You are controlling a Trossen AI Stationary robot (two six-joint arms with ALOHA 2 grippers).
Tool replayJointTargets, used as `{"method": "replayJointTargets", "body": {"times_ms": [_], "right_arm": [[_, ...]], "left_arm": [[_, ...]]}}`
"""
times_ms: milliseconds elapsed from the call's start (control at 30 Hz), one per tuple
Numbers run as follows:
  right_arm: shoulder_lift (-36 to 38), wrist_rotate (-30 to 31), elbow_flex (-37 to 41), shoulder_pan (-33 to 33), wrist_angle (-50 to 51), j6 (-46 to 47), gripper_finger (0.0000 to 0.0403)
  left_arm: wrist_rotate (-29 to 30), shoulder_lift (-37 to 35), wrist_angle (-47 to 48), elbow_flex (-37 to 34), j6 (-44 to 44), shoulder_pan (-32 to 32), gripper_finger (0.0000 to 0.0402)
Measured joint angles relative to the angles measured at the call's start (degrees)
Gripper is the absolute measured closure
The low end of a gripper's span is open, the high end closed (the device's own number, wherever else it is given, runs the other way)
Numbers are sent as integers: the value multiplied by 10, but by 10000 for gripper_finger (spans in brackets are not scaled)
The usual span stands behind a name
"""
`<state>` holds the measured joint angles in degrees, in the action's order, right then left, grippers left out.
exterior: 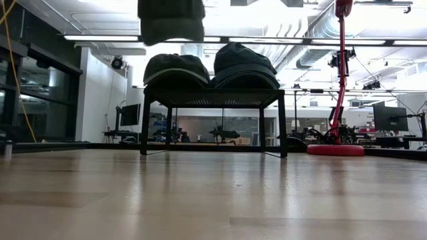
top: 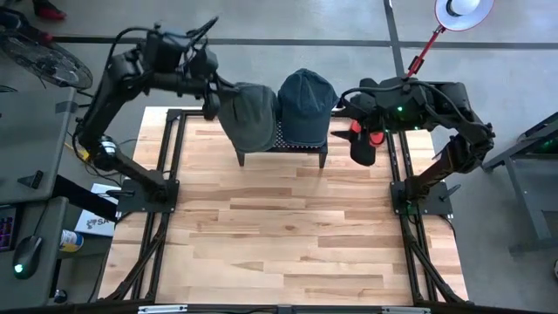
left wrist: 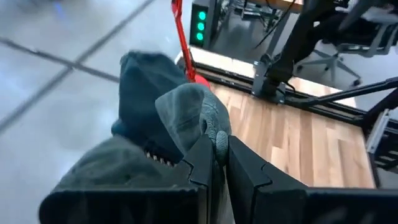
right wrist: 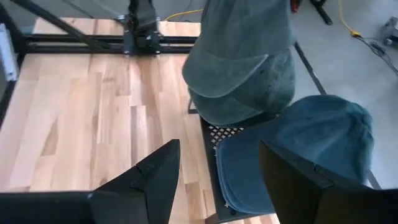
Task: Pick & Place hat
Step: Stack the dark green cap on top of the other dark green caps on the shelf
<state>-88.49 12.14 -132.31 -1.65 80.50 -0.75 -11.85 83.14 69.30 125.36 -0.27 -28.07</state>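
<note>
On the far part of the light wooden desk (top: 288, 235) stands a small black metal rack with a perforated top (top: 288, 139), and caps are gathered on and above it. The left claw (top: 212, 103), at the far left of the rack, is clenched on the fabric of a grey-green cloth cap (top: 248, 115), which it holds lifted above the rack's left half; in the left wrist view the two dark fingers (left wrist: 205, 163) pinch a fold of that cap (left wrist: 189, 115) between them. In the low view the lifted cap (exterior: 171, 21) hangs at the top edge, clear of the caps below it. Under it, on the rack's left side, lies another dark grey-green cap (exterior: 177, 69), and just beside that, on the rack's right side, sits a dark blue cloth cap (top: 307, 105), touching its neighbour. The right wrist view shows the blue cap (right wrist: 298, 149) resting on the rack's mesh, with the grey-green caps (right wrist: 242, 68) farther off and higher. The right claw (top: 363, 139) hovers at the right end of the rack, just beside the blue cap, its fingers partly open and grasping nothing. A red lamp stand with a white shade (top: 440, 26) rises from the desk's far right part.
</note>
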Motion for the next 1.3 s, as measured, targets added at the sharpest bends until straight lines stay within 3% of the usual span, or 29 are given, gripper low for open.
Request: {"method": "replayJointTargets", "body": {"times_ms": [300, 567, 1133, 1300], "right_arm": [[0, 45, 0, 0, 0, 44, 194], [0, 75, 0, 0, 8, 83, 194], [0, 102, 0, 0, 27, 114, 194], [0, 105, 0, 0, 27, 114, 194]], "left_arm": [[-175, 45, 35, 0, 18, -136, 381], [-288, 77, 16, 0, 34, -166, 381], [-245, 133, 30, 0, 97, -166, 381], [-197, 153, 20, 0, 102, -166, 381]]}}
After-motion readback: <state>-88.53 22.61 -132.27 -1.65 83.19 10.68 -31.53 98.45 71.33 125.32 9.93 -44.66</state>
